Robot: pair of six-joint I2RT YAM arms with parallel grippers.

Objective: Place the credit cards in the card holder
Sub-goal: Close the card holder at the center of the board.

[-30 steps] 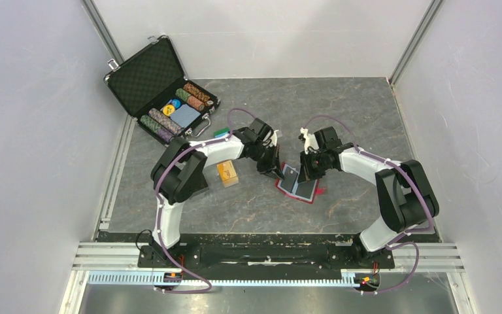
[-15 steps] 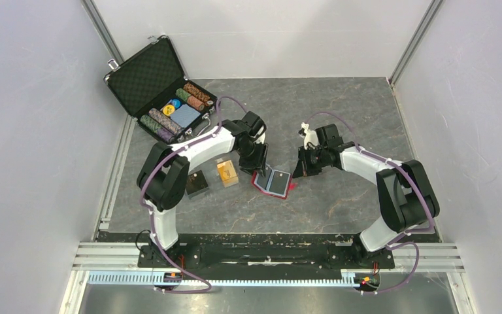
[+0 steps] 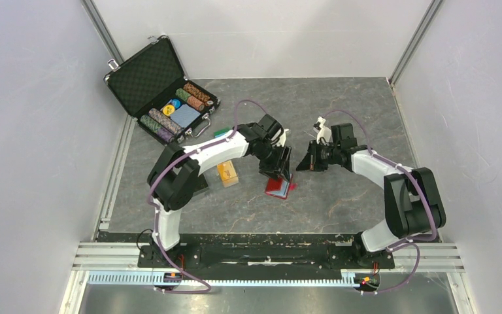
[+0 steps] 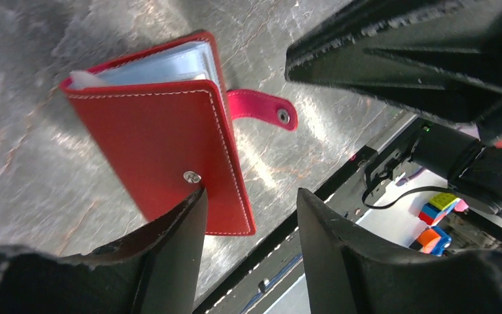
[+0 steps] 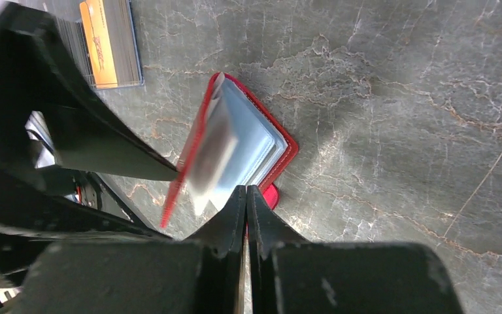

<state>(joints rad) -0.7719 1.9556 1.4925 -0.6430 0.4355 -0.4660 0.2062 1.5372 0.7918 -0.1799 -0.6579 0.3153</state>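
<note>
Left gripper (image 4: 251,203): fingers apart, just over wallet (image 4: 163,137).
Right gripper (image 5: 246,193): fingers pressed together.
Left wrist view only: snap (image 4: 191,176) on cover.

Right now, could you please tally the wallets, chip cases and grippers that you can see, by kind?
red wallet: 1
black chip case: 1
grippers: 2, the left gripper open and the right gripper shut
Total: 4

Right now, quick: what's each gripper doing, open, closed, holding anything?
Left gripper: open, empty, over the red leather-like folding wallet.
Right gripper: shut, nothing visible between its fingers.
</note>
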